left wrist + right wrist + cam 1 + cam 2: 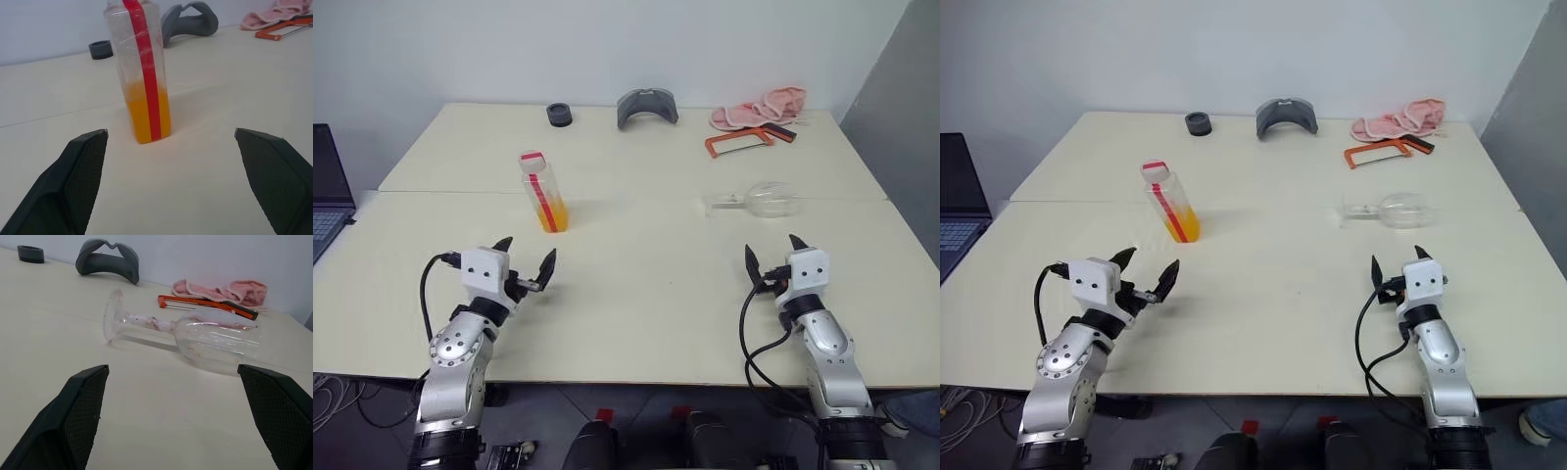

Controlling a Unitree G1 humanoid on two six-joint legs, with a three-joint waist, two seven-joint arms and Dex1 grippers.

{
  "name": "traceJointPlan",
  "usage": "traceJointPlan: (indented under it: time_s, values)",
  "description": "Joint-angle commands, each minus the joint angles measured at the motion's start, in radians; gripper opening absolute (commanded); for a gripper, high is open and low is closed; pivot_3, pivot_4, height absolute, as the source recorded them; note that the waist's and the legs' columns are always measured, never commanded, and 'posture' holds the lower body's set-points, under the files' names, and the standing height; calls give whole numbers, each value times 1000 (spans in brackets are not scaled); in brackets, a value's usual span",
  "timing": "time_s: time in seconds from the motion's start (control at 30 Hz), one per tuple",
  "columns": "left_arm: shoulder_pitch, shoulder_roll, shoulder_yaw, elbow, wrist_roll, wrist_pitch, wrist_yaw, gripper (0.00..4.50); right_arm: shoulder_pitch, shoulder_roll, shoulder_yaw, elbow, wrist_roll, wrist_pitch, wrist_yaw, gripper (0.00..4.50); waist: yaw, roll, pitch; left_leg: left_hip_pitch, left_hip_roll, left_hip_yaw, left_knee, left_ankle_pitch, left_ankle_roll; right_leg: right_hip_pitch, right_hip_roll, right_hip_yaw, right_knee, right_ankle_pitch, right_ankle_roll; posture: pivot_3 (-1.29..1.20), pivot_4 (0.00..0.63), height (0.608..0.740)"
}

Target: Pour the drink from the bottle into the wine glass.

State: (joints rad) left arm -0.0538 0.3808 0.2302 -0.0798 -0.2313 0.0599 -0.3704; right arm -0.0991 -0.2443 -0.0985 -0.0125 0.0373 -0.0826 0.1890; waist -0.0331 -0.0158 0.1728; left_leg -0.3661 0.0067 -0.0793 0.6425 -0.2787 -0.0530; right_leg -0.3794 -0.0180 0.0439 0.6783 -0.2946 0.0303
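The bottle stands upright on the table's left half, clear with a red label strip and a red-and-white cap; the orange drink fills its lower part. My left gripper hovers open just in front of it, fingers spread, nothing between them. The wine glass lies on its side on the right half, foot pointing left, bowl to the right. My right gripper is open a short way in front of the glass, apart from it. The right wrist view shows the lying wine glass between the spread fingers.
Along the table's far edge lie a small black ring, a grey curved piece, a pink cloth and an orange hacksaw. A laptop sits off the left side. A seam runs across the tabletop.
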Motion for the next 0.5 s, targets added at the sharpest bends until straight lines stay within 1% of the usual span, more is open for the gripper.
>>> traceJointPlan:
  time_s: [0.03, 0.07, 0.13, 0.2, 0.27, 0.33, 0.4, 0.5]
  values:
    - [-29, -2, 6, -8, 40, 25, 63, 4461, -11, -9, -10, -17, 16, -31, 17, 4500, 0, 0, 0, 0, 0, 0, 0, 0, 0, 0, 0, 0, 0, 0, 0, 0, 150, 740]
    - [-37, -8, 6, -6, 50, 36, 85, 4461, -16, -18, -1, -27, 24, -27, 43, 4500, 0, 0, 0, 0, 0, 0, 0, 0, 0, 0, 0, 0, 0, 0, 0, 0, 150, 740]
    - [-56, -25, 2, -13, 49, 59, 111, 4461, -28, -53, 35, -79, 73, 6, 149, 4500, 0, 0, 1, 0, 0, 0, 0, 0, 0, 0, 0, 0, 0, 0, 0, 0, 150, 740]
    - [-78, -40, -3, -19, 54, 79, 136, 4461, -43, -87, 72, -154, 165, 100, 264, 4500, 0, 0, 1, 0, -1, 0, 0, 0, 0, 0, 0, 0, 0, 0, 0, 0, 150, 740]
    - [-98, -47, -11, -21, 57, 99, 145, 4461, -59, -120, 98, -209, 210, 164, 330, 4500, -1, -1, 2, 0, 0, -1, 0, 0, 0, 0, 0, 0, 0, 0, 0, 0, 150, 740]
    - [-121, -50, -20, -21, 63, 117, 149, 4461, -79, -148, 119, -259, 252, 229, 380, 4500, 0, -2, 3, 0, 0, -1, 0, 0, 0, 0, 0, -1, 0, 0, 0, 0, 150, 740]
    - [-167, -58, -23, -16, 55, 148, 163, 4461, -117, -174, 137, -323, 321, 334, 422, 4500, 2, -4, 4, 0, 0, -1, 0, 0, 0, 0, 0, -1, 0, 0, 0, 0, 150, 740]
    - [-223, -65, -18, -4, 50, 184, 185, 4461, -162, -198, 147, -378, 386, 454, 447, 4500, 3, -7, 6, -2, -1, -3, 1, 0, 0, 0, 0, -3, 0, 0, 0, 0, 150, 740]
